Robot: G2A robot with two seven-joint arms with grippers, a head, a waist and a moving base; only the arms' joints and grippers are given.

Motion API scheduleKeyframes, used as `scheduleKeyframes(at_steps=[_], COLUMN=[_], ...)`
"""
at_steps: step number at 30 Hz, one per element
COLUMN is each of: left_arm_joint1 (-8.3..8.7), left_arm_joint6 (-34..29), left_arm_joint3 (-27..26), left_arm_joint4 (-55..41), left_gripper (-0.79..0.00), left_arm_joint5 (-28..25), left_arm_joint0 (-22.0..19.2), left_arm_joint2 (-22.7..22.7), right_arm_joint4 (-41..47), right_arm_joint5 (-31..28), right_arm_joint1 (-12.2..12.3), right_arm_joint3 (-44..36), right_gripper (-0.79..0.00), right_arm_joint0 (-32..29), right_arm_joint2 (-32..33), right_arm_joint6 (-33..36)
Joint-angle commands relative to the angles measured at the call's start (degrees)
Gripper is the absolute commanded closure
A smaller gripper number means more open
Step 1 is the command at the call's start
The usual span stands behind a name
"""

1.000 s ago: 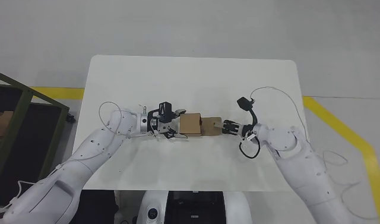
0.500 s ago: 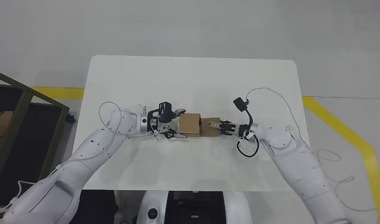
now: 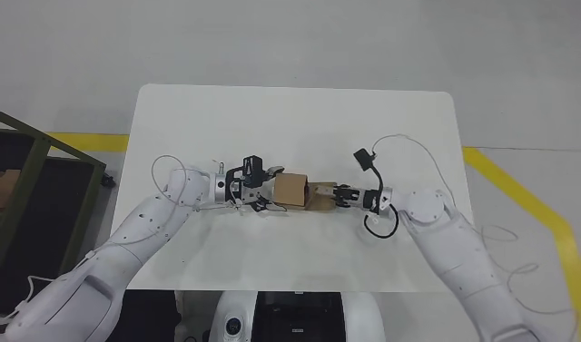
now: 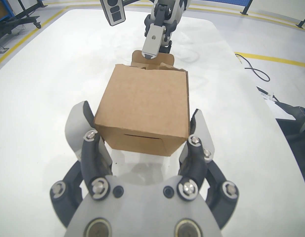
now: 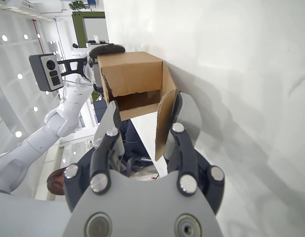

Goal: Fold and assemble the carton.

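Status: carton (image 4: 142, 104) gripped at its closed end.
I see the left gripper (image 4: 141, 114) clamped across the carton. The right gripper's (image 5: 147, 101) jaws stand apart, with the open flap (image 5: 166, 114) between them.

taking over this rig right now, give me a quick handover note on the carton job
Left pincer: shut on the carton, one finger on each side of its closed end.
Right pincer: open, its fingers either side of the carton's loose flap, not clamped on it.
Things: the carton lies on its side near the middle of the table, between the two arms.
Done: the body is squared up and the end at the left pincer is closed.
Left: the end facing the right pincer is open, with the inside showing. Fold that flap in and tuck it shut.
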Motion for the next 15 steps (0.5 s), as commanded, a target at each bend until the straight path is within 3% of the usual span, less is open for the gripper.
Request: scheduleKeyframes(at_steps=[1, 15], left_arm_joint1=[-0.01, -0.01], left_arm_joint6=[-0.01, -0.34], left_arm_joint3=[-0.02, -0.31], left_arm_joint4=[0.0, -0.05], left_gripper=[-0.671, -0.674], left_arm_joint5=[-0.01, -0.1], left_arm_joint0=[0.0, 0.11], left_arm_joint2=[0.0, -0.04], right_arm_joint4=[0.73, 0.44], right_arm_joint5=[-0.07, 3.22], right_arm_joint1=[-0.21, -0.95], right_arm_joint3=[0.07, -2.16], right_gripper=[-0.406, -0.431], right_arm_joint0=[0.44, 2.02], right_arm_joint2=[-0.61, -2.7], right_arm_joint6=[0.43, -1.32])
